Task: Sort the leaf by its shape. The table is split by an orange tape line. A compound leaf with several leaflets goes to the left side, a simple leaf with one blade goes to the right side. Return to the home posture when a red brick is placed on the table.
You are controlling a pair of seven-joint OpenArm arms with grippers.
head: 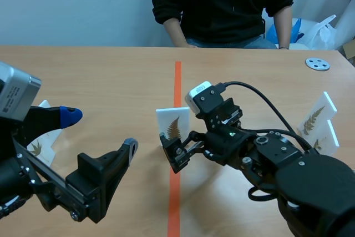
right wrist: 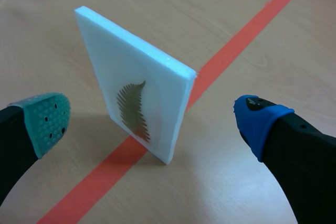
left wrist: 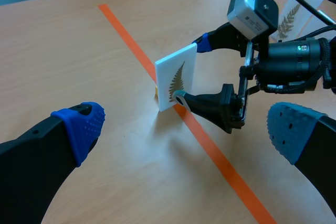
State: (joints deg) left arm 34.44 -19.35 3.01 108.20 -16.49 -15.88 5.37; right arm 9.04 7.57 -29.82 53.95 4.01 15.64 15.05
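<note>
Both grippers are spread wide and hold nothing. The right gripper [right wrist: 152, 121] has its fingers on either side of a white card [right wrist: 131, 77]. Its green pad [right wrist: 47, 116] is off the printed face and its blue pad [right wrist: 257, 119] is off the back. The right wrist view shows bare table [right wrist: 252, 40] in the gap on each side, so neither pad presses the card. In the left wrist view the nearer fingertip looks very close to the card's lower corner; whether it touches cannot be told from there. The left gripper [head: 100, 131] hangs over the left half of the table, well apart from the card, with its two blue pads far apart.

The card is a thick white slab standing upright on its short edge, right on the orange tape line [head: 177, 81]. On its face is a leaf [right wrist: 134, 111], olive-brown and fern-like, with many narrow leaflets in rows along a curved stem that tapers to a point.

More white cards with leaves stand at the right edge [head: 318, 114] and low at the left [head: 45, 144]. A person [head: 222, 4] in a dark top sits across the table.
</note>
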